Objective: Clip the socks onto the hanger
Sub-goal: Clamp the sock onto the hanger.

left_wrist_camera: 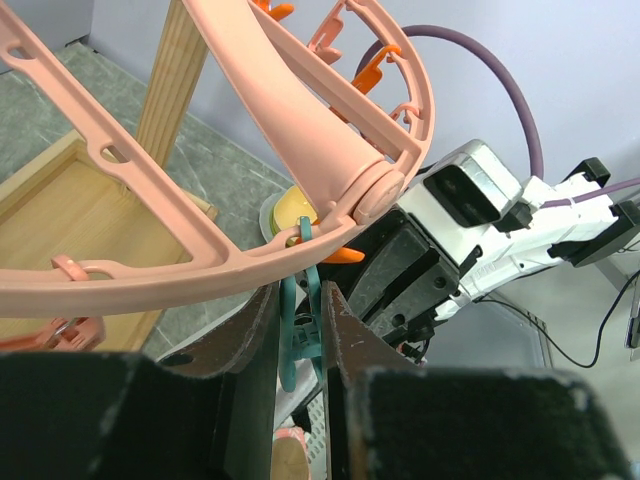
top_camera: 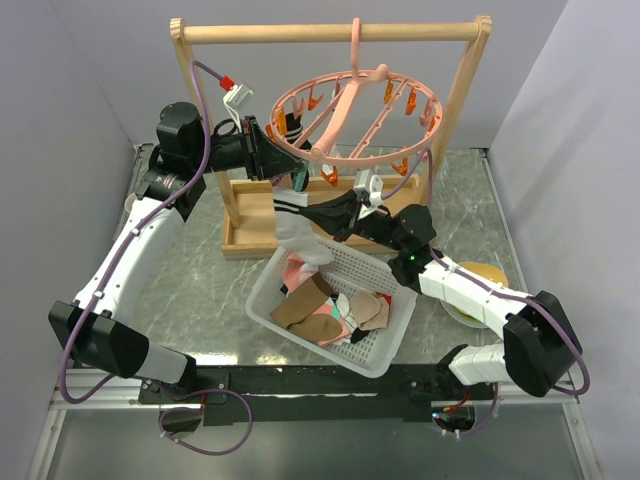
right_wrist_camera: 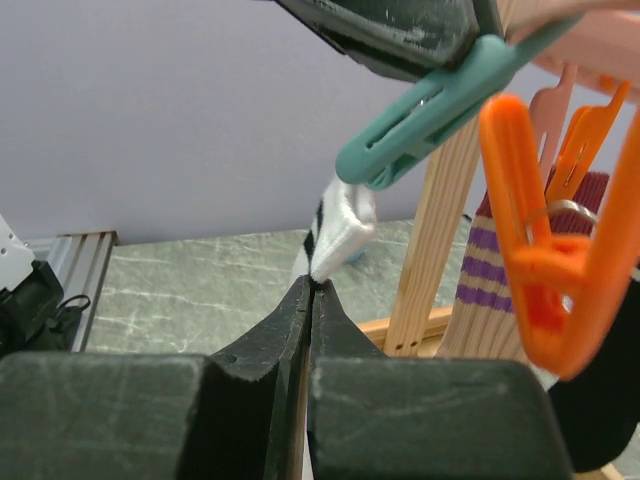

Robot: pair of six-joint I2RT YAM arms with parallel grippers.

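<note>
- Grey marble table: a wooden rack at the far edge carries the hanger.
- At its rim the left gripper pinches a teal clip.
- Just below, the right gripper is clamped on a white striped sock.
- A maroon striped sock seems hung.
- More socks wait in the basket near the front edge.

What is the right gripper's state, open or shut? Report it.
Shut: the right gripper's fingertips meet, pinching the edge of the white striped sock.
</note>
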